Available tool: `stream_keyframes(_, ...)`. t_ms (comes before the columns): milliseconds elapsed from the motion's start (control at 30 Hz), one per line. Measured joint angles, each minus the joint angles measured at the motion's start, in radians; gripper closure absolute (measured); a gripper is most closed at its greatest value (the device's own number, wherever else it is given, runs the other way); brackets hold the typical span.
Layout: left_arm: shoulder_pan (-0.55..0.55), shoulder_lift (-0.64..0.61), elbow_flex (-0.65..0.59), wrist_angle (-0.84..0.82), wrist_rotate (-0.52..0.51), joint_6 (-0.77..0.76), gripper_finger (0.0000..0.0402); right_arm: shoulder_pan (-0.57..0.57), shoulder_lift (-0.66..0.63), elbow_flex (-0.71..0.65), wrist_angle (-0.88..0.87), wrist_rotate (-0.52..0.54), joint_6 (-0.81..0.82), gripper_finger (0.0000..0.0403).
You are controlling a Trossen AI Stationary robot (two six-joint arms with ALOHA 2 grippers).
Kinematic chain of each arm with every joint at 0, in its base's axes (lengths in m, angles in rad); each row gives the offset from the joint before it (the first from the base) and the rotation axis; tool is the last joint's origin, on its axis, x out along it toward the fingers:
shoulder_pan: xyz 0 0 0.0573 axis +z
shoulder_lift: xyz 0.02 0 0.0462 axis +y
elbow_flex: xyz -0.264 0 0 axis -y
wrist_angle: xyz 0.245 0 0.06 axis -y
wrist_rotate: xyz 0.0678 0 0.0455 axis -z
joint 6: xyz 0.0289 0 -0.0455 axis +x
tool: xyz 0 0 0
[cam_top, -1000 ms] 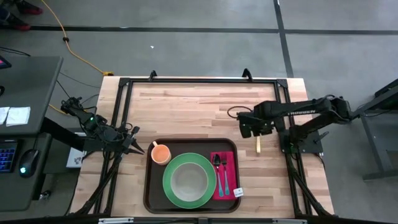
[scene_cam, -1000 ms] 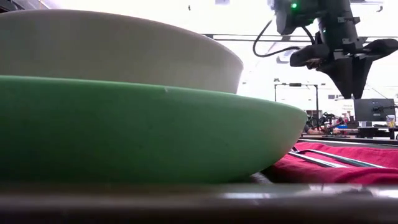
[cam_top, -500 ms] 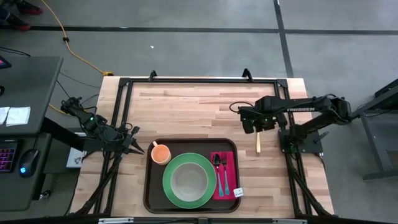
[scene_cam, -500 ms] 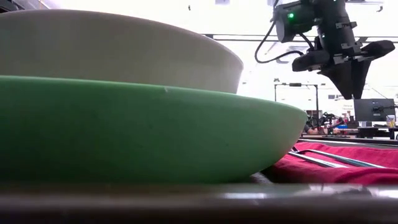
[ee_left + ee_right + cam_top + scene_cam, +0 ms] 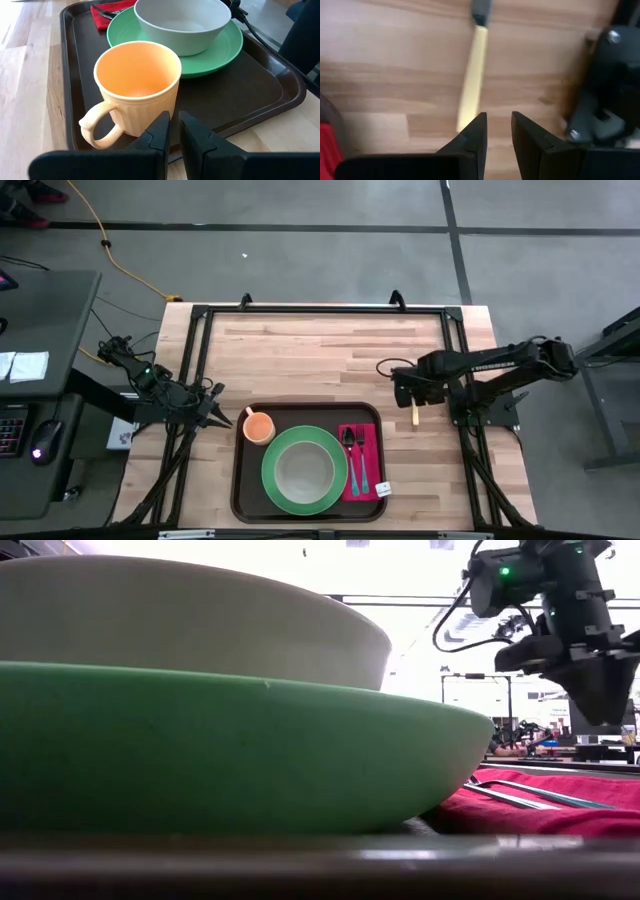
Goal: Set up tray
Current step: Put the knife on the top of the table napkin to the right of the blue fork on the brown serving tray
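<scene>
I can read no text in these views. On the right arm (image 5: 490, 361) there is a light marking in the high view, but it is too small for me to read. Apart from a small white label at the tray's corner, I see no label, number or sign anywhere else.

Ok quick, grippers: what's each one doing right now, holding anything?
Left gripper: nearly closed, empty, beside the orange cup.
Right gripper: slightly open, empty, above the pale-handled utensil on the table.
</scene>
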Motion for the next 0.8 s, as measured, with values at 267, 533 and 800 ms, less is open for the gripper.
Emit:
stream_keyframes(267,0.000,0.000,0.000,0.000,-0.001,-0.051,0.0330,-0.015,-0.054,-0.096,0.175,0.053,-0.025,0.0336)
stream_keyframes(533,0.000,0.000,0.000,0.000,-0.003,-0.051,0.0330,-0.088,-0.058,-0.170,0.261,-0.027,-0.066,0.0326)
stream_keyframes(800,0.000,0.000,0.000,0.000,-0.003,-0.051,0.0330,-0.155,-0.058,-0.172,0.283,0.001,-0.115,0.0288)
